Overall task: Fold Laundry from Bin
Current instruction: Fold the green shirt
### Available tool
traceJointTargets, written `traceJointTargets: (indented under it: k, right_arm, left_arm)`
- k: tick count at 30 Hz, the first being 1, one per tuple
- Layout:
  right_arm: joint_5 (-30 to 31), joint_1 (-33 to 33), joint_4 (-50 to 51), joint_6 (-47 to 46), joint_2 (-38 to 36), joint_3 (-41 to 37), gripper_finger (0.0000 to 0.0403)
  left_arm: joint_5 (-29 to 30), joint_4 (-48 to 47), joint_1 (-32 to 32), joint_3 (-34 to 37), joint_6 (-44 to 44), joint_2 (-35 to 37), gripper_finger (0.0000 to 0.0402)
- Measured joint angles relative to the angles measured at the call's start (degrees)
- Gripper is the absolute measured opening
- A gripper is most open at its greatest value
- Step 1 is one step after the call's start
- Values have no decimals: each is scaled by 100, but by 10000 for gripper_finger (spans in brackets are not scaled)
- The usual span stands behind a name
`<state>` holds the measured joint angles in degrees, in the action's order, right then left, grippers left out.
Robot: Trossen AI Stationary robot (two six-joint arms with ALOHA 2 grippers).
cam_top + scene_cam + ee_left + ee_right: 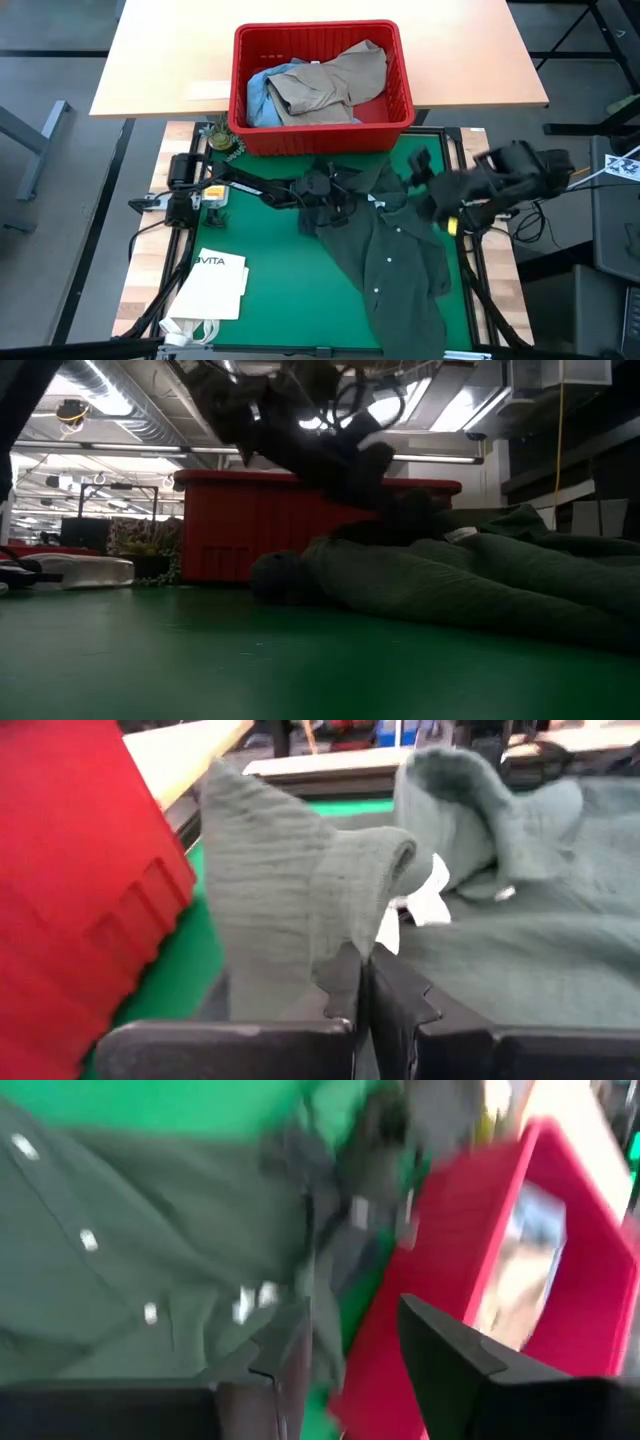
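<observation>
Left gripper [362, 982] is clamped shut on a fold of the green shirt [390, 250], which is spread on the mat [290, 290] at six o'clock from the red bin [322, 88]. Right gripper [352, 1350] is held open, empty, above the shirt.

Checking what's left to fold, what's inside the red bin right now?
Inside the red bin: a khaki-tan garment on top, a light blue garment beside it. Anything beneath them is covered.
</observation>
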<state>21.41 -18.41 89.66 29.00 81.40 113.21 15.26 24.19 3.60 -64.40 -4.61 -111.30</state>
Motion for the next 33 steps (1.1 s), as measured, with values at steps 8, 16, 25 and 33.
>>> traceJointTargets:
  k: [8, 16, 25, 33]
  right_arm:
    - [-159, 1178, -1787, -194, -1894, -3272, 150]
    - [-1200, 1434, -3108, -188, -2614, -5479, 150]
    - [-1301, 1434, -3245, -451, -2450, -6390, 150]
    - [-2025, 1432, -3192, 174, -2445, -6459, 150]
  left_arm:
    - [1035, -1312, -611, 2, 123, 1259, 3]
    - [1609, -1572, -1169, -2, 296, 2157, 2]
    - [2307, -1839, -1535, -2, 307, 2225, 1]
    - [2473, -2267, -1618, 2, 795, 2224, 0]
